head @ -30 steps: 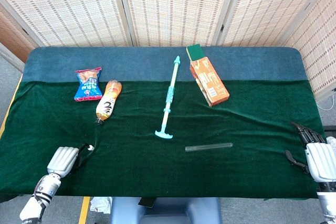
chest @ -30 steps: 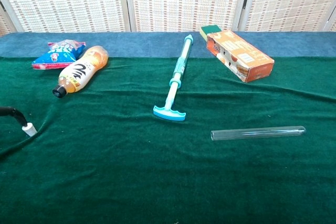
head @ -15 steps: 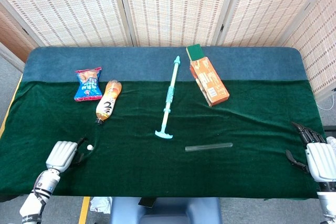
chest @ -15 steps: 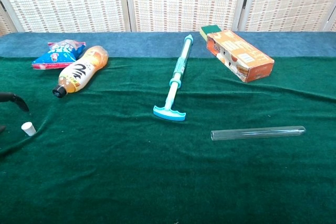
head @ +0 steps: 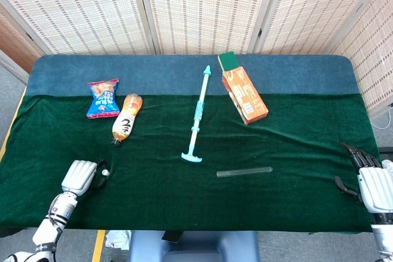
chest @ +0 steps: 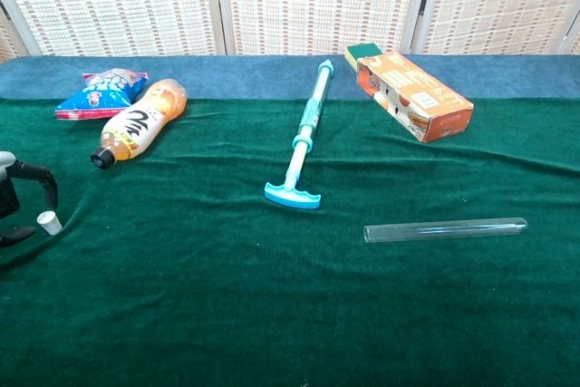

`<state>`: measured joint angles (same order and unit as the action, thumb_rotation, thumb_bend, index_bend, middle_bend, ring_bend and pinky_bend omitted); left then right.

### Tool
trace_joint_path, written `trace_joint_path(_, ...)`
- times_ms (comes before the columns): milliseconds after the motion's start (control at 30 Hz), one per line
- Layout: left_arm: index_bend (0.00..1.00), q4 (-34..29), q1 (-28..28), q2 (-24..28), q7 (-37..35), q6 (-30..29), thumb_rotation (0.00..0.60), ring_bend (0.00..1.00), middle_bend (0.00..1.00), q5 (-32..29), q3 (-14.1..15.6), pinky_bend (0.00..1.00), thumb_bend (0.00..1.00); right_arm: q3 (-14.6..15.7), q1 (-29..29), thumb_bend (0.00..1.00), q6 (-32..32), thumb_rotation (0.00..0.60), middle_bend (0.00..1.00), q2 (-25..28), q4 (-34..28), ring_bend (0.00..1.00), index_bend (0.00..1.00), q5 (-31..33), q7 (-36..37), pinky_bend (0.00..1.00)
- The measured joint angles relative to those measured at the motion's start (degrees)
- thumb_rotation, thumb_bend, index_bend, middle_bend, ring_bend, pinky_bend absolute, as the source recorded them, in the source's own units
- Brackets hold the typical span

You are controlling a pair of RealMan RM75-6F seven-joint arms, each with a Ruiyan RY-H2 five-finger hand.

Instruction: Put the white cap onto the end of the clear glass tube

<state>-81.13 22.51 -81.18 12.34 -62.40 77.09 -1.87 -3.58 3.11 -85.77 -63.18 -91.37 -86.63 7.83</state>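
Observation:
The small white cap stands on the green cloth at the near left, also visible as the white cap in the head view. My left hand sits just left of it. A dark finger arches over the cap and the thumb lies below it, neither plainly touching it. The clear glass tube lies flat right of the table's middle, seen in the chest view as the tube. My right hand rests at the near right edge with its fingers apart, holding nothing, far from the tube.
A teal and white T-handled tool lies in the middle. An orange bottle and a snack bag lie at the back left. An orange carton with a green sponge behind it lies at the back right.
A second ago a left fingertip touched the cap, then drew off. My left hand has since moved right, and its finger and thumb now bracket the cap. The right hand stayed still.

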Motion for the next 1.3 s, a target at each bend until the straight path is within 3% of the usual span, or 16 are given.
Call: trace_joint_path(1300,0.49,3.21,0.96,-2.07,-1.92,0.47,0.600,0.91,1.00,-0.10,0.00,0.84,0.43,0.04,0.04,0.41,1.05,0.600,0.21,0.58,-1.05,0.19,0.11,0.97,-0.69,0.22)
